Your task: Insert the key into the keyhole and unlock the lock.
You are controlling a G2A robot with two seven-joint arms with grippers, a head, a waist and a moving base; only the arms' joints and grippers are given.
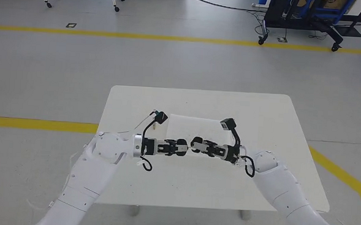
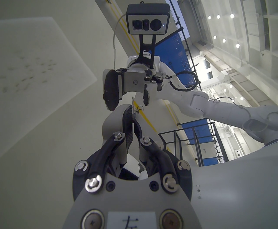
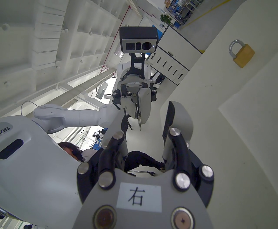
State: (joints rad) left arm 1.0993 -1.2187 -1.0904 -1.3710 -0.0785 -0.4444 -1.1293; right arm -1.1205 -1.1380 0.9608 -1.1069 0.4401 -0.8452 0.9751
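Note:
My left gripper [image 2: 133,112] is shut on a thin metal key [image 2: 133,103], whose free end points at my right gripper [image 2: 128,95]. The right gripper faces it with its two fingers [image 2: 110,91] spread, open and holding nothing. In the right wrist view the key [image 3: 139,124] sticks out of the left gripper [image 3: 136,113], close to the right gripper [image 3: 148,124] and its pads [image 3: 168,121]. A brass padlock [image 3: 241,55] with a silver shackle lies on the white table. From above, the two grippers [image 1: 189,146] meet tip to tip over the table's middle.
The white table [image 1: 138,104] has a thin white mat [image 3: 249,121] on it, beside which the padlock rests. Grey floor with yellow lines [image 1: 172,37] surrounds the table. Blue racks [image 2: 173,54] and white cabinets [image 3: 171,65] stand far off.

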